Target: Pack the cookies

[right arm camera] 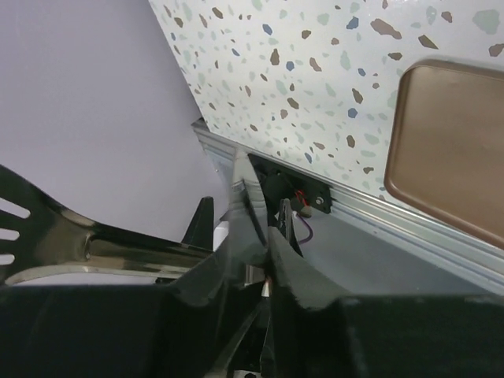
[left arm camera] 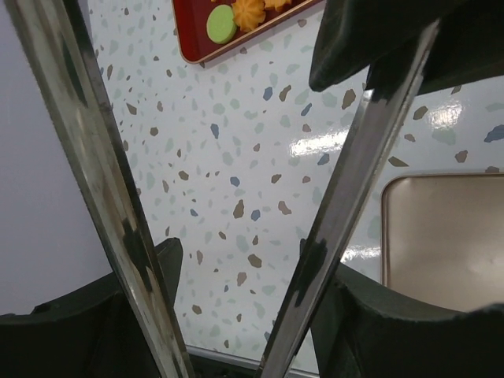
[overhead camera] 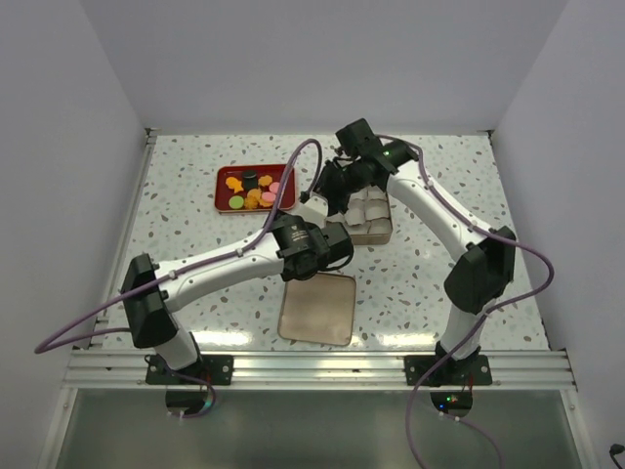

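Note:
The cookies [overhead camera: 252, 188], in orange, pink, green, yellow and black, lie on a red tray [overhead camera: 223, 181] at the back left. A green and an orange one [left arm camera: 221, 24] show at the top of the left wrist view. My left gripper [overhead camera: 332, 244] [left arm camera: 240, 260] hangs over mid-table and grips metal tongs [left arm camera: 94, 157], whose two arms spread wide and hold nothing. My right gripper [overhead camera: 327, 191] [right arm camera: 268, 228] is between the red tray and the cup box. Its fingers are closed on the metal tongs.
A grey box [overhead camera: 376, 239] with several white paper cups stands right of the red tray. A flat brown tray [overhead camera: 318, 308] [left arm camera: 449, 236] [right arm camera: 449, 142] lies near the front edge. The metal rail [right arm camera: 378, 213] runs along the front edge. Walls close three sides.

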Action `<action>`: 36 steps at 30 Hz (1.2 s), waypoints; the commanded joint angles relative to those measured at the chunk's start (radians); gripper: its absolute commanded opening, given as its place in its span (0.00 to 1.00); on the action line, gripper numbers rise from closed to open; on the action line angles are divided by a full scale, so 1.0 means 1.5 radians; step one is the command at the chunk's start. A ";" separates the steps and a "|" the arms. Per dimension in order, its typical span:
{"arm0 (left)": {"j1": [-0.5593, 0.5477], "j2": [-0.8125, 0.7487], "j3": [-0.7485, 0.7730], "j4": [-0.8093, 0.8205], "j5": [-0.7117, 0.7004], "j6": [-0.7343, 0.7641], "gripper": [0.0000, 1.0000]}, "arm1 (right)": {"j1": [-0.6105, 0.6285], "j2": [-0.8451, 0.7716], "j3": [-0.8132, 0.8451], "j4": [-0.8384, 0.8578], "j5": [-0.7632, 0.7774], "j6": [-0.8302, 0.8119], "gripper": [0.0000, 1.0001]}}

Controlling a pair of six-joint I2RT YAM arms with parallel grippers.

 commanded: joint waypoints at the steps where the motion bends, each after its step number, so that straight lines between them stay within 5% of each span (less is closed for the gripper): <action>1: 0.022 0.002 0.018 0.038 0.017 0.015 0.66 | 0.043 -0.123 -0.017 0.004 -0.137 0.029 0.23; 7: 0.021 -0.042 0.008 0.084 0.066 0.059 0.61 | 0.034 -0.156 -0.057 0.022 -0.133 0.030 0.41; 13: 0.021 -0.083 -0.021 0.129 0.104 0.090 0.59 | 0.011 -0.177 -0.040 0.016 -0.129 0.028 0.47; 25: 0.021 -0.148 -0.059 0.191 0.178 0.127 0.52 | -0.049 -0.224 0.029 -0.074 -0.090 -0.015 0.84; 29: 0.022 -0.162 -0.064 0.201 0.196 0.131 0.43 | -0.081 -0.227 0.064 -0.119 -0.067 -0.056 0.98; 36: 0.030 -0.210 -0.123 0.234 0.259 0.114 0.40 | -0.177 -0.217 0.178 -0.241 -0.007 -0.162 0.98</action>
